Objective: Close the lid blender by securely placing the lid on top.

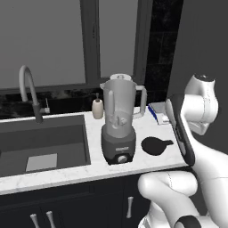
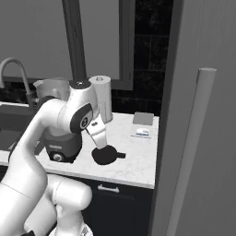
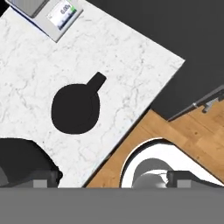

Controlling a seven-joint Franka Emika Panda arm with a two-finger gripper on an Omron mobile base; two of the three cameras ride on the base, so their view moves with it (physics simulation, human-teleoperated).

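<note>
White marble surface [image 1: 62, 171] runs along a dark window wall, with a sink at the left and the robot working at its right end. From the hand [image 3: 113, 180] outward: its two dark fingertips [image 3: 46, 178] stand as wide apart as they go, and nothing is between them. It hangs above the near right part of the surface, looking straight down, not yet touching anything.

Just ahead of the hand, lying flat on the marble, is the lid [image 3: 75, 107], a black disc with its short tab pointing away toward the far right. It sits apart from the fingertips, slightly beyond the hand's centre line, so the hand would need to shift a little forward over it before coming down. To its left, close by but not touching, stands the blender [image 1: 118, 121], its clear jar open at the top. Farther right and back lies a small scale [image 3: 64, 15] with a lit display; a beige soap bottle [image 1: 97, 108] stands behind the blender.

The step in hand looks like reaching for the lid. To do it well, I would centre the hand over the disc, line the fingers across its width or on the tab, descend until they straddle the thin edge, and only then close, since a flat disc on marble gives little to grip.
</note>
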